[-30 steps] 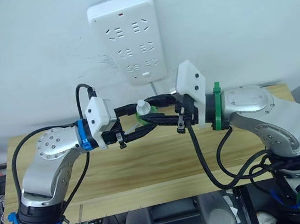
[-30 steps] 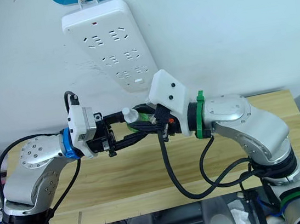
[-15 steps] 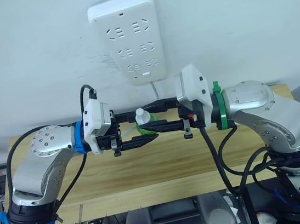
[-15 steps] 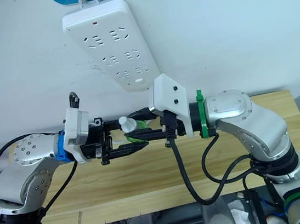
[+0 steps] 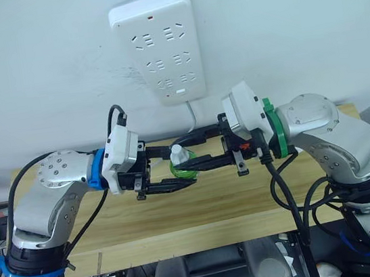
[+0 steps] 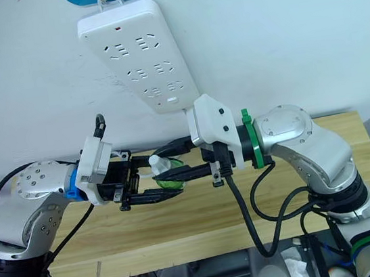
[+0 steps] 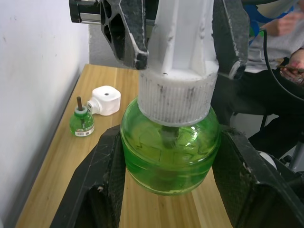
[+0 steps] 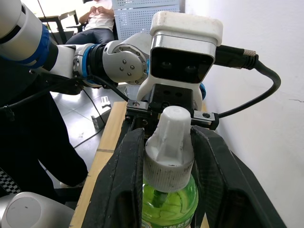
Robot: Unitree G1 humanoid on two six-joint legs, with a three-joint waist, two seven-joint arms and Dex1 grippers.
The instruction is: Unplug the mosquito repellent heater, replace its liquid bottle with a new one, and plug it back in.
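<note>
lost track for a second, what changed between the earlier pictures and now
Both end effectors, left and right, carried the capped green bottle slightly higher, away from the table. The left stays clamped on its body, the right on its white cap. The power strip is unchanged.

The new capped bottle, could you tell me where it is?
The new bottle is held above the table between both grippers: left on its body, right at its cap.

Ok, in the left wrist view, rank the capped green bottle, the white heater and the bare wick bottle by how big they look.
1. Capped green bottle, largest, though nearest the camera.
2. White heater.
3. Bare wick bottle; close to the heater in apparent size.
</note>
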